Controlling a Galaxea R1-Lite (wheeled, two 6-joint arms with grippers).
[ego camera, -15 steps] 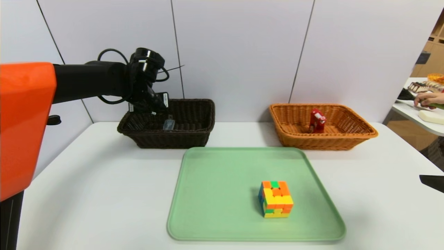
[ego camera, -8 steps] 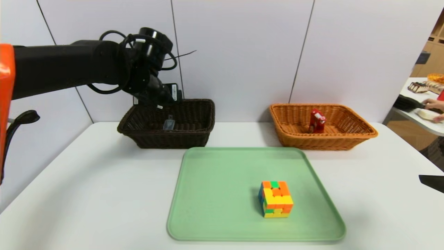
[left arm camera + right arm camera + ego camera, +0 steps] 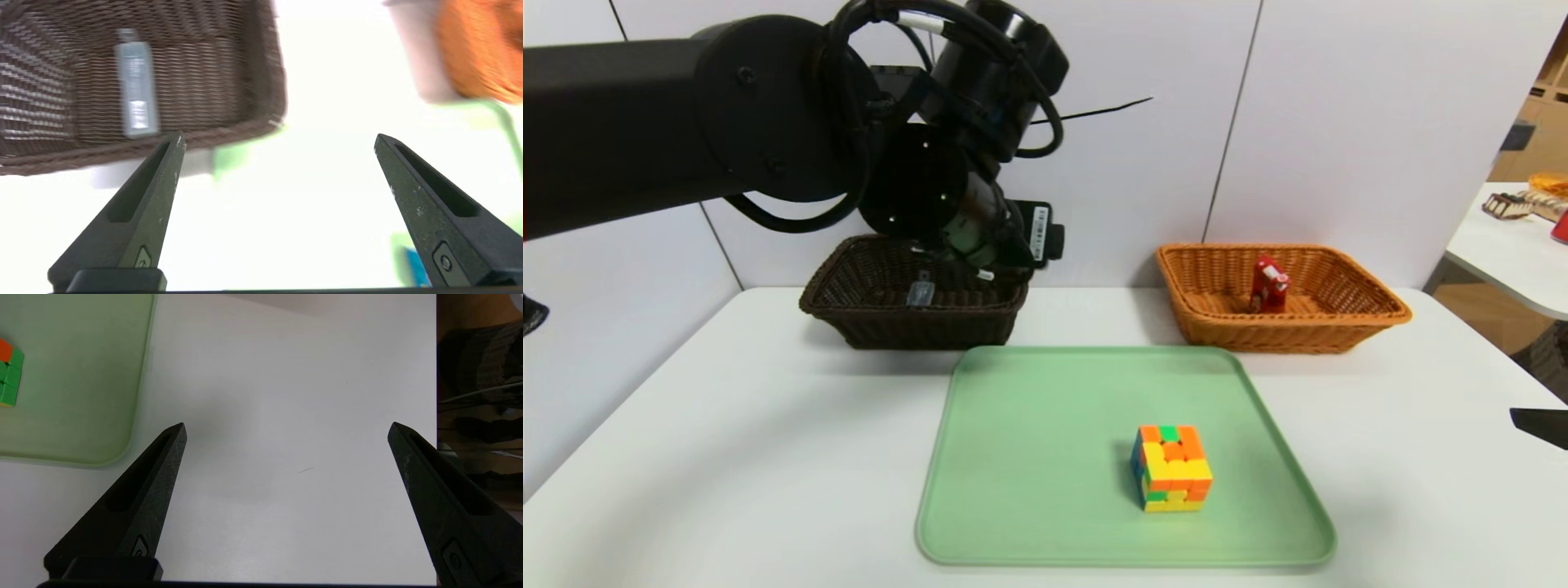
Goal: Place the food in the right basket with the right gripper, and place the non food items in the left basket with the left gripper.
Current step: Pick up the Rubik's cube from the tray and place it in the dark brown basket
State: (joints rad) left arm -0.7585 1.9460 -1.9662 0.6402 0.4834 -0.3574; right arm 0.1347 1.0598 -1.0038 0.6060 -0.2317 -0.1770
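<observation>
Now, left gripper [image 3: 278, 139]: jaws spread, empty, above dark basket [image 3: 915, 327].
Right gripper [image 3: 286, 428]: jaws spread, empty, table's right edge.
Puzzle cube [image 3: 1172, 468]: on green tray [image 3: 1029, 457].

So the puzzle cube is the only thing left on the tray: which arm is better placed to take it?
Left, probably. The cube is non-food, bound for the dark basket. The left gripper is up by that basket, jaws open and empty. The right gripper hovers, jaws open, over bare table beside the green tray.
</observation>
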